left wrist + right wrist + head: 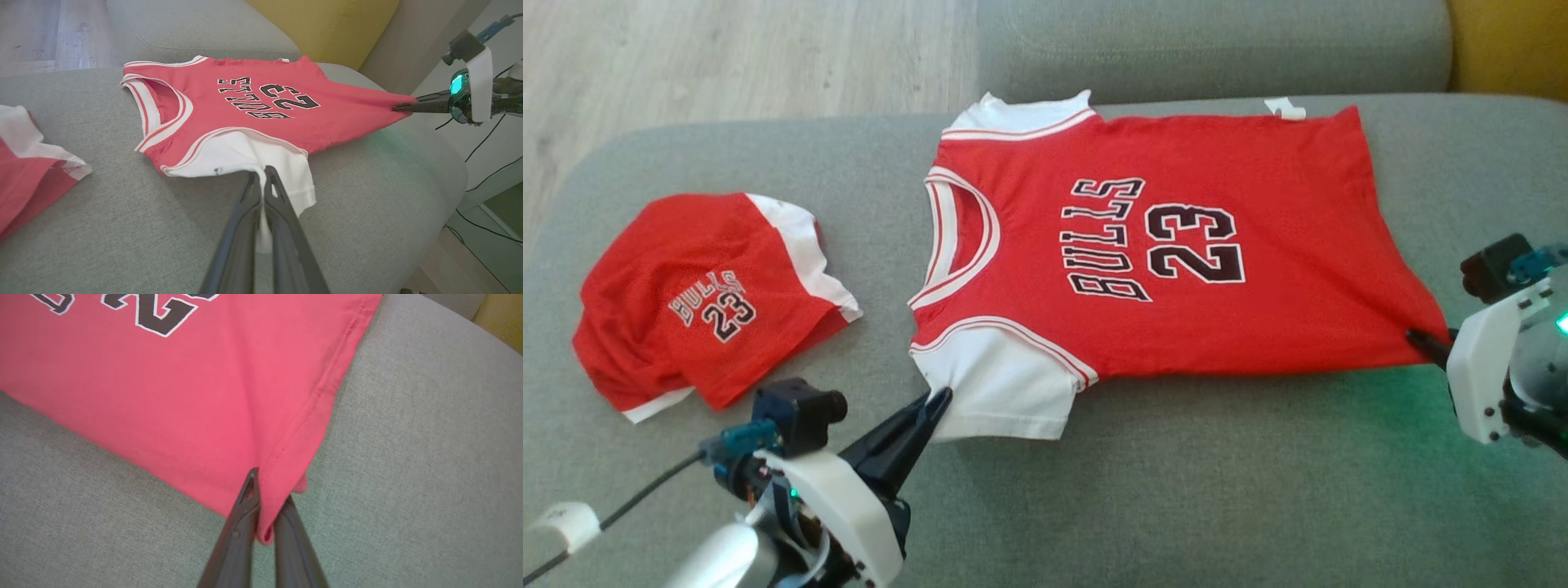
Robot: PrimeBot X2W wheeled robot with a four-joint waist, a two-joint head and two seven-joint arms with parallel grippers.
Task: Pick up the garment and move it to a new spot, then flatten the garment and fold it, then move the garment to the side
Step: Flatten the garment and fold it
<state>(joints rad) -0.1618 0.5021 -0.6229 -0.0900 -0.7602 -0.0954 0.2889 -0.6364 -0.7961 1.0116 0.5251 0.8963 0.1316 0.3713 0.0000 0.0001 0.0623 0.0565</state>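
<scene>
- The red mesh Bulls jersey (1176,245) lies spread flat on the grey fabric sofa seat (1176,490).
- The left pincer (938,400) is clamped on its white sleeve (1005,392).
- The right pincer (1417,336) is clamped on its red hem corner (282,473).

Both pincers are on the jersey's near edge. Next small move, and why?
Probably raise both together a little to start folding the near edge over: the left pincer is shut on the white sleeve, the right pincer on the hem corner, and the jersey lies nearly flat.
</scene>
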